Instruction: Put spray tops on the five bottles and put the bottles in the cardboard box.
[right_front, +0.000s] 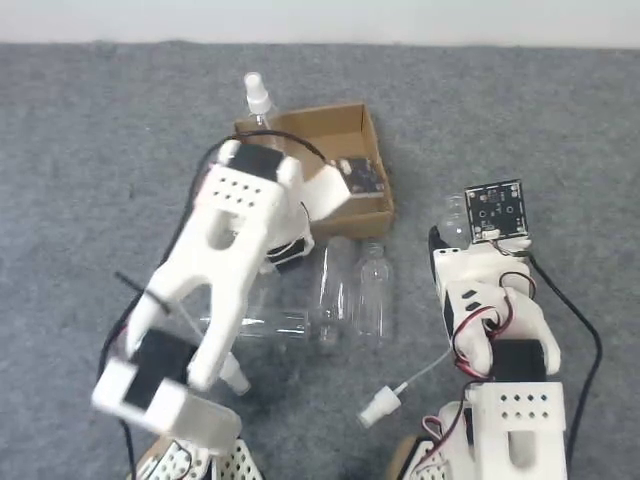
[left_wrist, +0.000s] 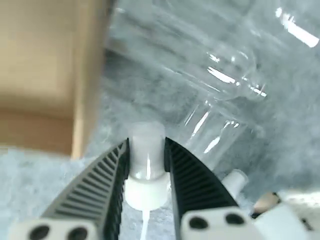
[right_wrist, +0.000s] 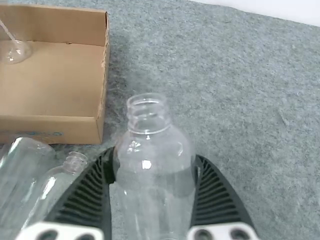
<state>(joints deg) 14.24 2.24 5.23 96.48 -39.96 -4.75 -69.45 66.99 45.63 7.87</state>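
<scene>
Left gripper (left_wrist: 146, 145) is clamped on a white spray top (left_wrist: 146, 172), near the cardboard box (right_front: 362, 130). That box holds one upright capped bottle (right_front: 258, 105) in its far corner. Three open-necked bottles (right_front: 330, 285) lie on the grey carpet (right_front: 90, 150) in front of it, with a loose spray top (right_front: 380, 405) beyond their bases. Right gripper (right_wrist: 152, 160) is closed on an upright, uncapped bottle (right_wrist: 147, 125).
</scene>
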